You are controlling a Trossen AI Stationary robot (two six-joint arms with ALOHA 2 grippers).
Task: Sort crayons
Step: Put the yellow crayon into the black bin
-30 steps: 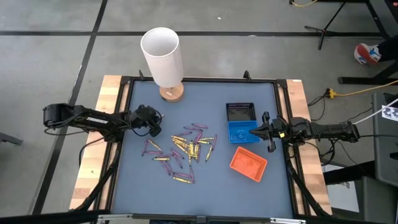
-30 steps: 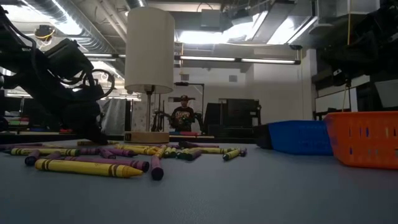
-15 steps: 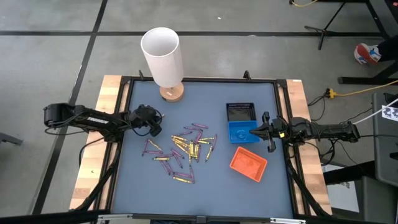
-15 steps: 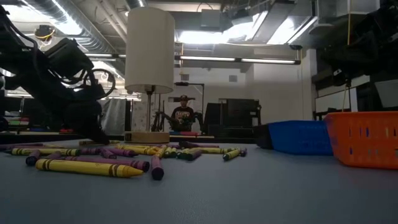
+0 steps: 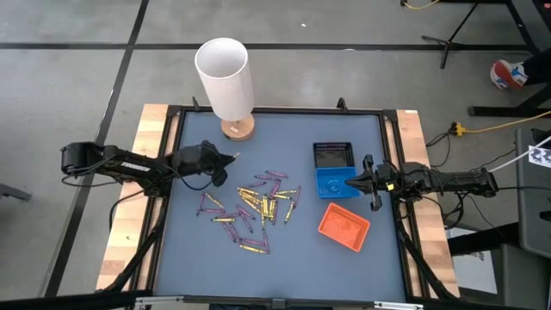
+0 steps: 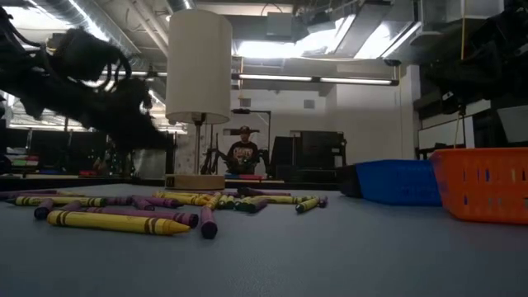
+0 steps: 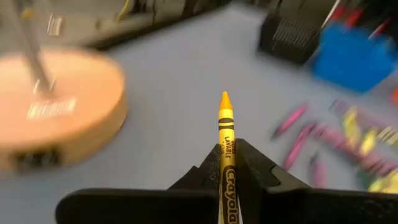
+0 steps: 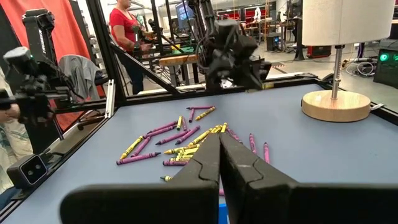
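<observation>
A yellow crayon (image 7: 225,155) has been lifted off the table by the left hand (image 7: 227,171), clamped on it (near lamp base); right hand (image 8: 219,163) together, waiting.

The left tool (image 5: 225,160) has apparently lifted a yellow crayon (image 7: 226,155).

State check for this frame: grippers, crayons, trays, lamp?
left gripper: shut on yellow crayon, lifted off the mat
right gripper: shut, empty, beside blue tray
crayon pile: loose on mat, unsorted
orange tray: no crayons visible inside
black tray: no crayons visible inside
lamp: upright
</observation>
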